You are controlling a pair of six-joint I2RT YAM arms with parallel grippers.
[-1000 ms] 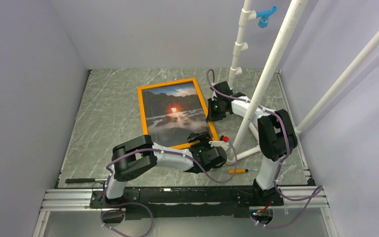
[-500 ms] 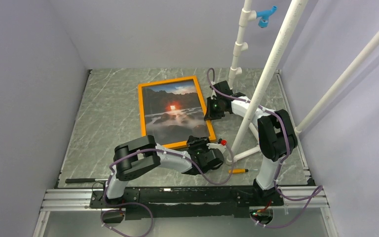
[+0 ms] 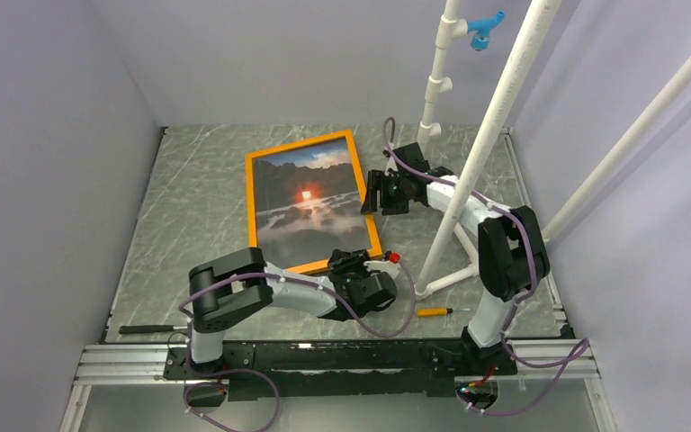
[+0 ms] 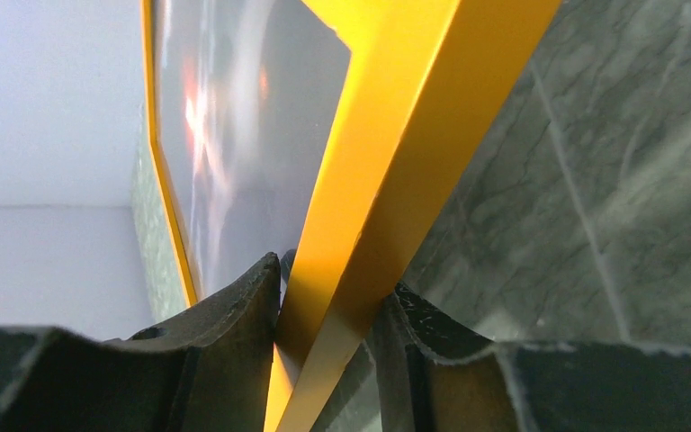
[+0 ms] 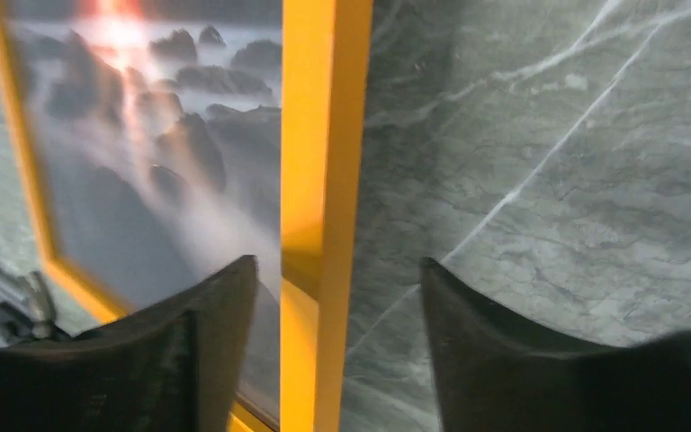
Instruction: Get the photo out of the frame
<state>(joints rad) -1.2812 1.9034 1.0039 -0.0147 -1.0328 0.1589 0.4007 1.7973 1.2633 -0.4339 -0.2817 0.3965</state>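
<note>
Marble table [image 3: 198, 207] — left hand [image 4: 333, 288] pinching the frame [image 4: 396, 135], right hand [image 5: 337, 265] spread astride it.

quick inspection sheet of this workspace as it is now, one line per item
surface: grey veined table, no spills seen
job's things: the photo sits inside the frame, not yet taken out
clutter: orange-handled screwdriver near the right arm's base; black tool at the near left edge
grippers: left gripper shut on the frame's near right corner; right gripper open, astride the frame's right rail, not touching it
cables: purple cables loop along both arms, no snag seen
surroundings: white pipes at right, blue clip up top, plain walls
</note>
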